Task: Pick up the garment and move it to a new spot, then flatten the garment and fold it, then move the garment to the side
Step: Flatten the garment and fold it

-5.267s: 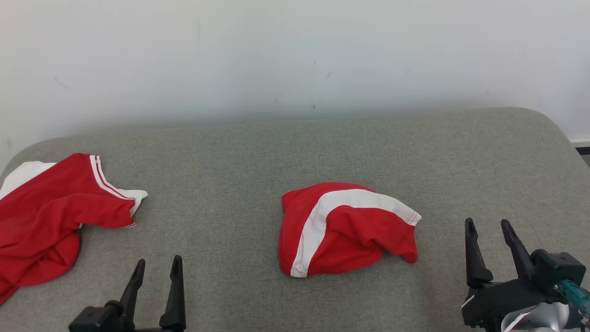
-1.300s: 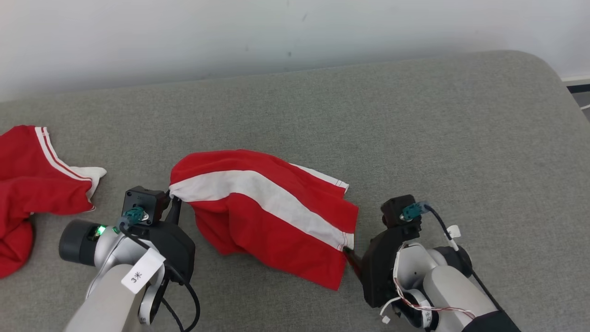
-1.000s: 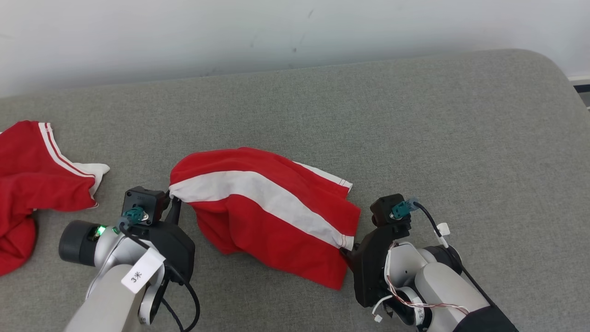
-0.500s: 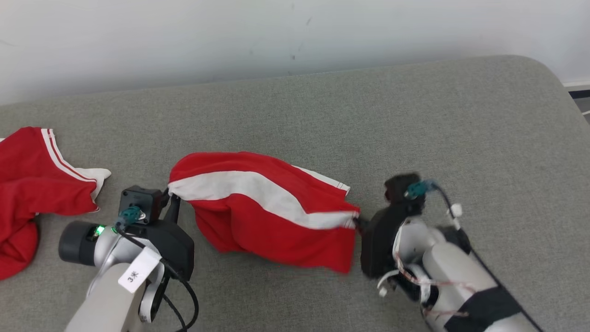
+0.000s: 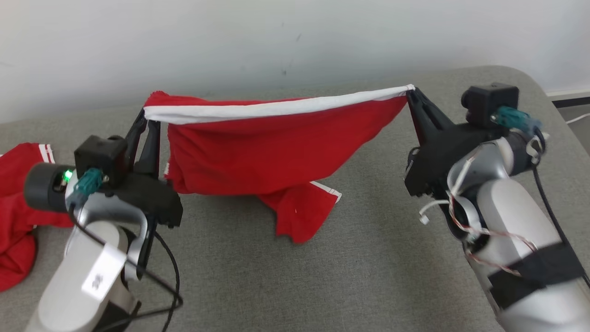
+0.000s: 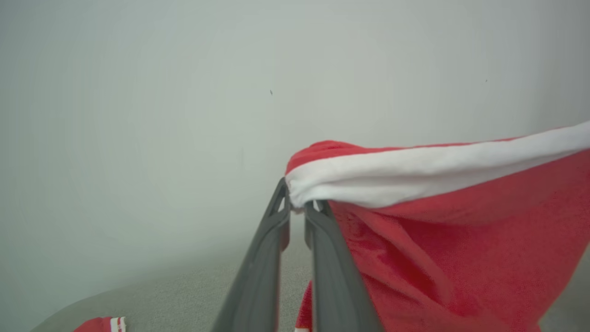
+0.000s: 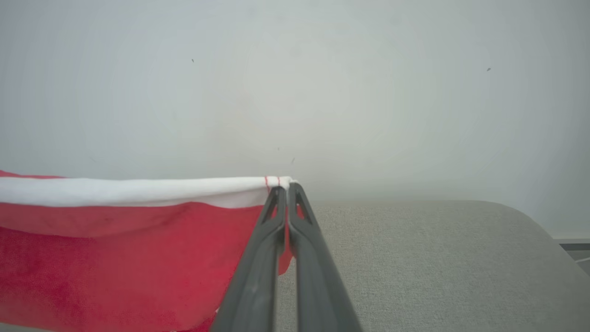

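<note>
While it lay on the grey cushion [image 5: 368,258] a moment ago, the garment [image 5: 258,147] now hangs above it, long axis left-right, white band up, tail touching down. Left gripper [image 5: 146,115] and right gripper [image 5: 410,93] each pinch an end; right wrist view shows red corner stitches, too tiny in head view

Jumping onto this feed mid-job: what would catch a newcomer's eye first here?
First, the red garment with its white top edge, held up and stretched above the grey cushion. The left gripper is shut on one top corner and the right gripper on the other, with a loose flap hanging below. A second red garment lies crumpled at the cushion's far left.
</note>
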You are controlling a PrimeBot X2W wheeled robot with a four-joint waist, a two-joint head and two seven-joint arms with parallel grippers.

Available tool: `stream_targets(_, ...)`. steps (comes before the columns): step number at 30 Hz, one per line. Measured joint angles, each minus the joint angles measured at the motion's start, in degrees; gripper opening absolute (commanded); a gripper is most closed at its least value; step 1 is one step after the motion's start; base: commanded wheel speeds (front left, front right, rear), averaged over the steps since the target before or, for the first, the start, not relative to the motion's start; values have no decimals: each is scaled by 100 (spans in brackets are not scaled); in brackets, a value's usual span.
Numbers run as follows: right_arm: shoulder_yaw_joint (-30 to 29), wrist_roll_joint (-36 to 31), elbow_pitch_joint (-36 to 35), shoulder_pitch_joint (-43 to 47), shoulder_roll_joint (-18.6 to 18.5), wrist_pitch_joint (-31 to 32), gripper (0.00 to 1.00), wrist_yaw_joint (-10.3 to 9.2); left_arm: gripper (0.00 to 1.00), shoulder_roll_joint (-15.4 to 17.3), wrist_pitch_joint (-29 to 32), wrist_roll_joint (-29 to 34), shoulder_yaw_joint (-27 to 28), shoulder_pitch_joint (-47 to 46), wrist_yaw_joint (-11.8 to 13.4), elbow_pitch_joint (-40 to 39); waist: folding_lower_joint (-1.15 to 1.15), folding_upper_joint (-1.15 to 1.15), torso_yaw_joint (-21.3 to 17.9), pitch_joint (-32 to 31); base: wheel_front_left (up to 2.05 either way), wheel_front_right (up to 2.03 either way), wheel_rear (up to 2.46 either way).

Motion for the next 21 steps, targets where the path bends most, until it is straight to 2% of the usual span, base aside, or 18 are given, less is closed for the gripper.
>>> stream_targets(3,-29,121,-760,432,-178,-91,0,12,0,31,-13,-62,40,369,1,-554,0,0,-43,-36,0,0,0)
stream_targets(5,-103,350,-1347,816,-285,-108,0,168,0,23,27,-143,24,662,1,-1043,0,0,-52,-55,0,0,0)
stream_targets(9,-275,624,-2604,1265,-401,-102,0,260,0,80,249,-402,1,1139,-7,-2231,-1,0,-31,-43,0,0,0)
stream_targets(12,-448,662,-2949,1206,-523,43,0,244,0,203,590,-463,1,1186,-11,-2771,-1,0,-21,18,0,0,0)
stream_targets(14,-509,676,-2718,1008,-608,244,0,212,0,213,909,-466,-20,1155,-10,-2772,-1,0,-17,90,0,0,0)
stream_targets(17,-450,721,-1723,408,-609,541,0,218,0,67,1363,-667,-66,760,-51,-2115,-1,0,-10,252,0,0,0)
stream_targets(18,-405,758,-964,-221,-526,617,0,259,0,-74,1584,-650,-41,183,-43,-1444,1,1,-4,383,0,0,0)
stream_targets(21,-435,679,-101,-1455,-438,509,0,320,0,-323,1629,-478,76,-981,-1,-669,2,1,9,593,0,0,0)
